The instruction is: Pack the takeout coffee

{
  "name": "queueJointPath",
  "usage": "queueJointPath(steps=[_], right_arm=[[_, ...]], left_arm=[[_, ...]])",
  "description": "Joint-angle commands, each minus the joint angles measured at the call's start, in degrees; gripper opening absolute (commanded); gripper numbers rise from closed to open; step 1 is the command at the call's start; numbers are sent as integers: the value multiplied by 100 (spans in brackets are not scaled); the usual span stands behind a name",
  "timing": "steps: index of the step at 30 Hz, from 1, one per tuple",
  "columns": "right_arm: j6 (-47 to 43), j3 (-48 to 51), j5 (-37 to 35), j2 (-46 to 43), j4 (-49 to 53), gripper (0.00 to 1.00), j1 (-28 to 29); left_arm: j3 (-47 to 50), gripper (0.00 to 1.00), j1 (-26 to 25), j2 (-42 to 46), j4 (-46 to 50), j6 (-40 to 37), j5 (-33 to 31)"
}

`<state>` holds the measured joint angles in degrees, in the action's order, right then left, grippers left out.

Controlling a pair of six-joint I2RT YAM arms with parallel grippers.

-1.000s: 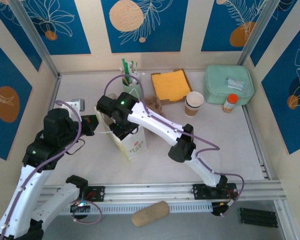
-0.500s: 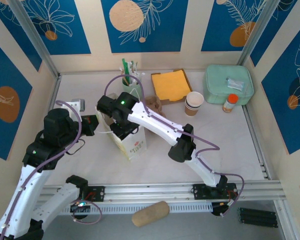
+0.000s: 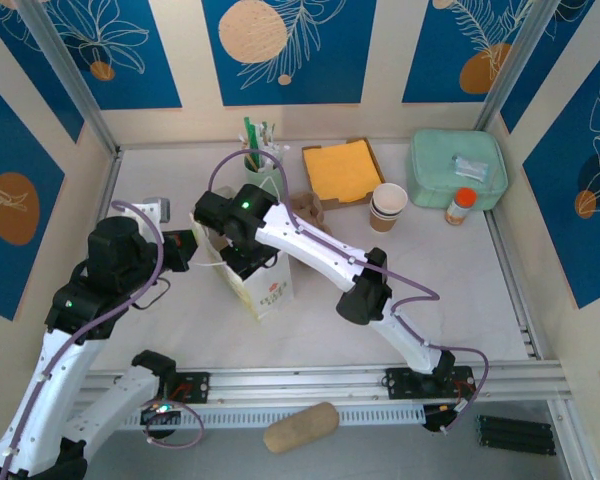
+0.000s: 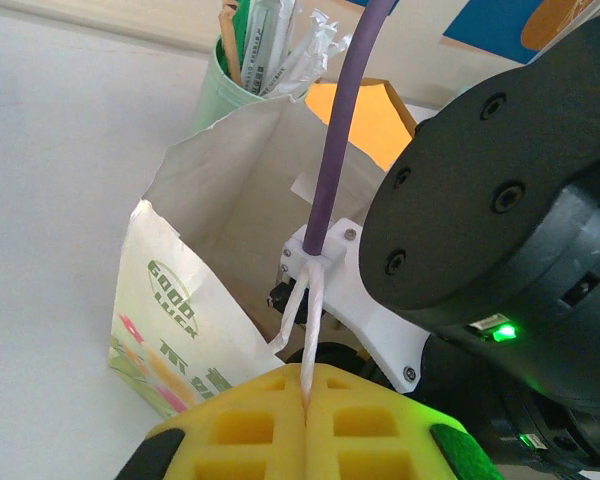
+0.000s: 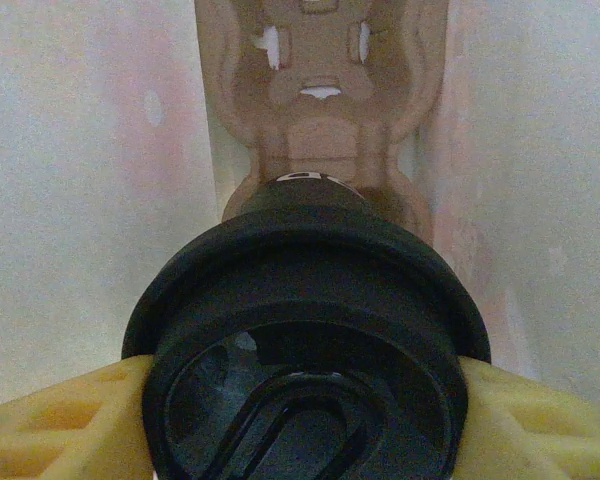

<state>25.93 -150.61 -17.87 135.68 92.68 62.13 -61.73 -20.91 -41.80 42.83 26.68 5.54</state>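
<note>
Right hand (image 5: 300, 440) gripping one coffee (image 5: 305, 300), left hand one bag (image 3: 268, 290) handle

The takeout coffee (image 5: 305, 300) is cut off below, its sides hidden.

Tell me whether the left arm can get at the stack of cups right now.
Probably not: the left hand is shut on what looks like the handle of the paper bag, and the right arm lies across the way to the stack of cups.
</note>
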Motion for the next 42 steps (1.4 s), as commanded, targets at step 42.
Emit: queueJointPath(steps=[42], right_arm=[[-419,433,753,-375,892,53,-373]], left_arm=[[12,0,-19,-46,37,4,-71]])
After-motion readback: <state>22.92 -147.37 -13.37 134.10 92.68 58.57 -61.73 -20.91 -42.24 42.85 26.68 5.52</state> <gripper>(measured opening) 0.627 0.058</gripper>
